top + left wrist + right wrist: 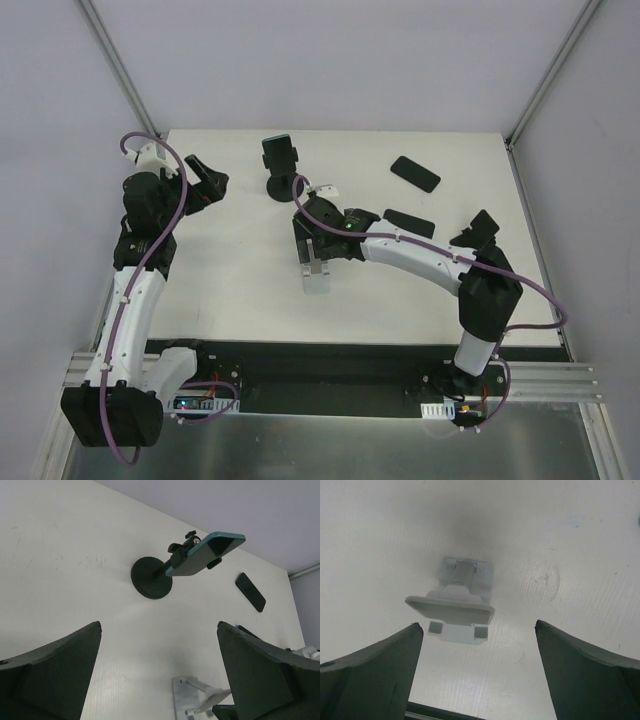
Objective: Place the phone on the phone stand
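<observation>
A black phone stand with a round base [279, 186] [151, 578] stands at the table's far middle. A teal-edged phone [277, 150] [207, 552] rests tilted on its cradle. My left gripper [205, 180] [159, 626] hangs open to the left of that stand, nothing between its fingers. A small silver-white phone stand [317, 276] [457, 607] [200, 700] sits nearer the middle. My right gripper [318, 254] [478, 625] hovers open just above it, not touching it.
Two dark phones lie flat on the table, one at the far right [415, 173] [250, 592] and one beside the right arm [409, 222]. A black wedge-shaped holder [478, 229] stands at the right. The white table [230, 280] ends at a black front rail.
</observation>
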Available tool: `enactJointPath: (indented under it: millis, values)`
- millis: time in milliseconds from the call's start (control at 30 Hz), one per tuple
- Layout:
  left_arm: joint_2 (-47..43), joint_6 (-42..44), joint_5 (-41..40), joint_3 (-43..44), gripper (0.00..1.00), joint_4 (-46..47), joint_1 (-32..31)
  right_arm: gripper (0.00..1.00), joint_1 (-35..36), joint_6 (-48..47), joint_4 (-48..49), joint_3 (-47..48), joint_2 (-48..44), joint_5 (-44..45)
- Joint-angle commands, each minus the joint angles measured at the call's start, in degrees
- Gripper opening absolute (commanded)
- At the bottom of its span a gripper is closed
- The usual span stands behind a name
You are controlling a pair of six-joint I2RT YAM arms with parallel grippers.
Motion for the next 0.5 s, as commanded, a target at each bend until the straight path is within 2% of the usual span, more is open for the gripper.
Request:
enactJointPath:
  millis: [0,267,400,467]
  values:
    - [-0.4,-1.6,2.6,-0.8,0.97,2.6,3.7,0.96,1.4,2.6,-1.8,5.0,1.7,2.3]
    - [3.4,-6.8,9.1,-1.9,0.96,4.7,8.5,0.99,2.5,4.1,-3.9,9.1,6.8,5.8]
    - [5.5,-9.2,12.5,-2.3,0.94,4.8,11.6,0.93,2.4,5.1,-4.4,10.0,8.4,8.0]
    - [6.0,-10.2,13.2,-2.5,0.94,6.3,12.3,0.86,2.4,4.9,-4.2,10.7,9.3,7.8]
